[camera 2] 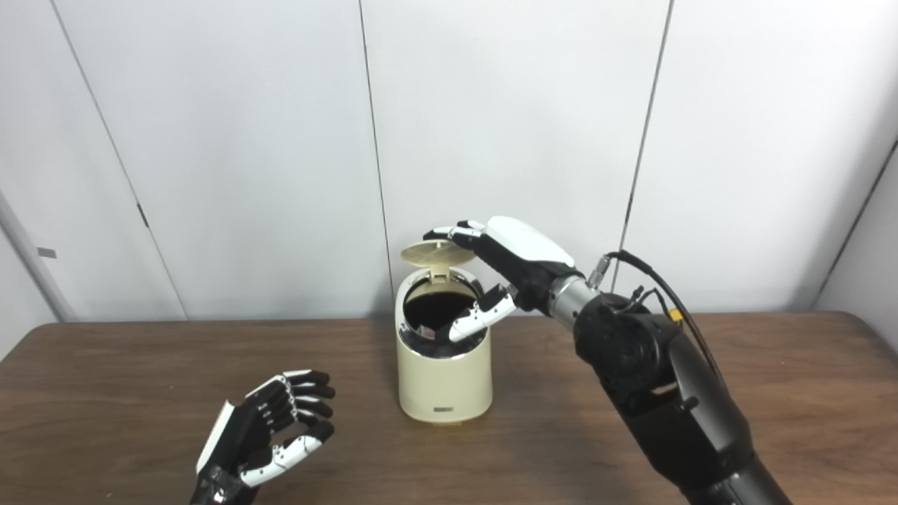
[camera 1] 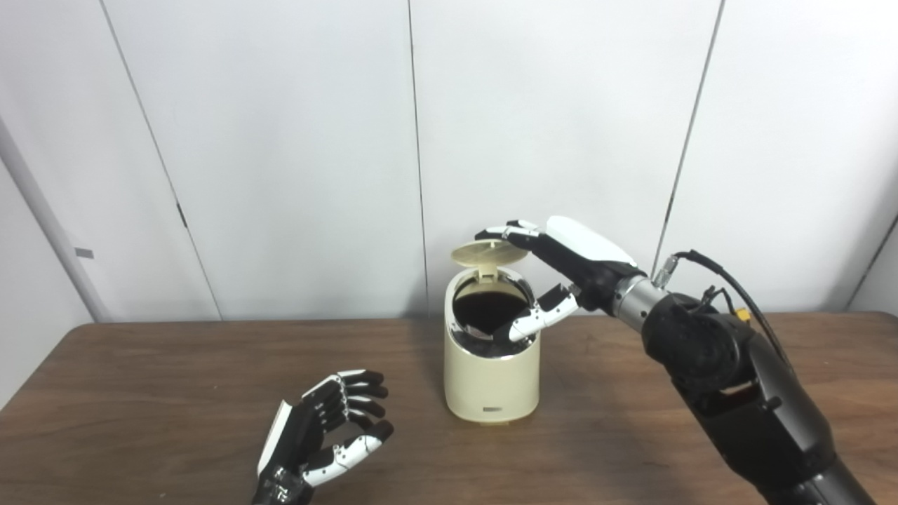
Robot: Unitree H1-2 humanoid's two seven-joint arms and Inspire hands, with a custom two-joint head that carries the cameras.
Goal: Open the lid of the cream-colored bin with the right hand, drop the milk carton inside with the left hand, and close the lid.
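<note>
I see the cream bin [camera 1: 491, 375] upright on the wooden table [camera 1: 175, 372], its lid [camera 1: 489, 252] raised at the back; my right hand [camera 1: 561, 270] reaches over it, fingers [camera 1: 501, 230] spread and resting on the lid's top edge, thumb pointing down over the open mouth; my left hand [camera 1: 323, 428] hovers empty near the front, fingers loosely curled and apart; I cannot make out the carton in the dark interior.

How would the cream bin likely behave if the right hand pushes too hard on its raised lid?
The bin is tall and stands unheld on the smooth table, so it would probably slide or tip. The lid looks thin, so it may flex. The right hand touches it high up, which adds leverage.
</note>
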